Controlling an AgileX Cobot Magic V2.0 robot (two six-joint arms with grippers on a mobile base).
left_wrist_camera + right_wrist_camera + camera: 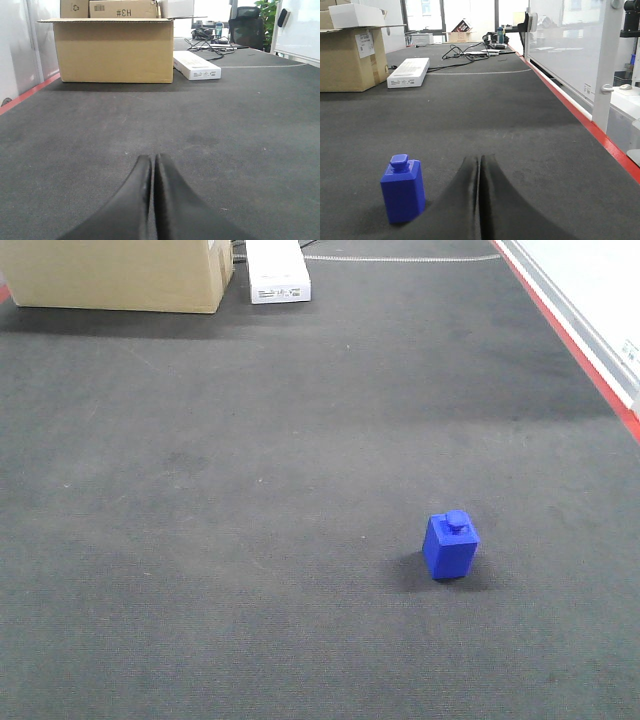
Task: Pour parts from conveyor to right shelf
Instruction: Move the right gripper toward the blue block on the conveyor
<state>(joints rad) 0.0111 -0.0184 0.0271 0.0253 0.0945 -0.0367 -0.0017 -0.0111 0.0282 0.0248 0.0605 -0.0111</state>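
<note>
The dark conveyor (250, 490) fills every view, and the cardboard box (114, 50) is cropped in front. Only the front and right wrist views catch the blue block (451, 546), upright on the belt beside the right gripper (480, 161). That and the left gripper (152, 161) are both pressed together, empty.

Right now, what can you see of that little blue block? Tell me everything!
The blue block is small, bright blue and looks like smooth plastic. It is boxy, a bit taller than wide, with one round stud on top. It stands upright, alone, on the dark grey conveyor belt, casting a soft shadow. Only the belt touches it. In the right wrist view it sits just left of the right gripper, whose fingers are shut together and clear of it.
</note>
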